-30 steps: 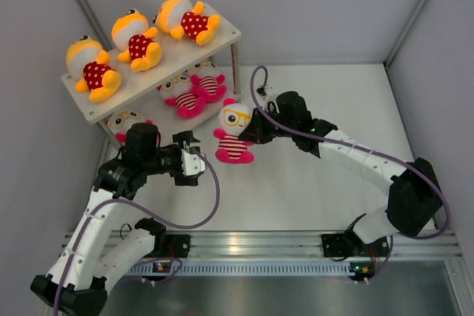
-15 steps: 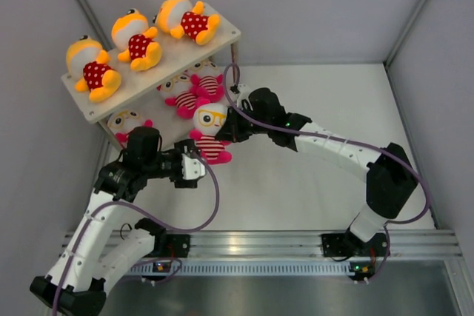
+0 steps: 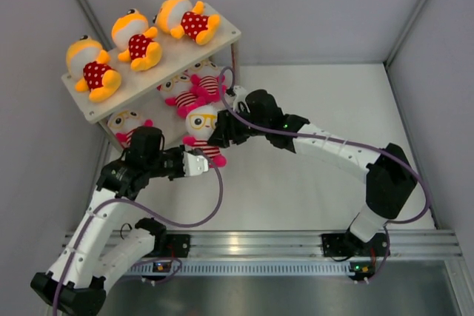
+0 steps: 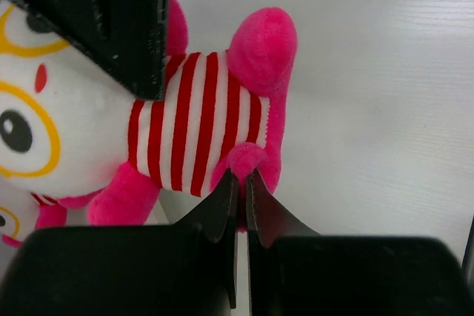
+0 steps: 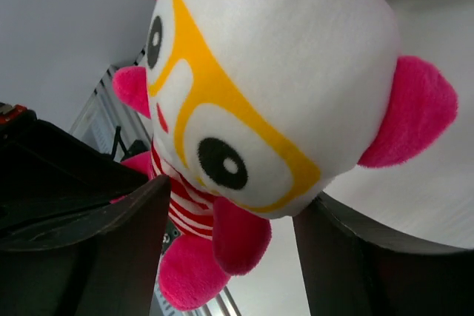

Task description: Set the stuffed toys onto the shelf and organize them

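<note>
The shelf (image 3: 226, 32) stands at the back left. Three orange stuffed toys (image 3: 137, 38) lie on its top board, and striped pink ones (image 3: 181, 94) on the lower tier. One white-faced toy with glasses (image 3: 201, 125) hangs at the front of the lower tier. My left gripper (image 3: 198, 162) is shut on that toy's pink foot (image 4: 244, 160); the left wrist view shows the jaws (image 4: 241, 179) pinching it. My right gripper (image 5: 229, 227) is open, a finger on each side of the toy's head (image 5: 274, 72) and pink arm.
Another glasses toy (image 3: 127, 125) lies at the lower tier's left end, beside my left arm. A shelf leg (image 3: 235, 64) stands just behind my right wrist. Grey walls close in both sides, and a metal rail (image 3: 259, 242) runs along the near edge.
My right gripper carried the glasses toy left to the lower tier and opened. My left gripper moved up to the toy and shut on its foot.
</note>
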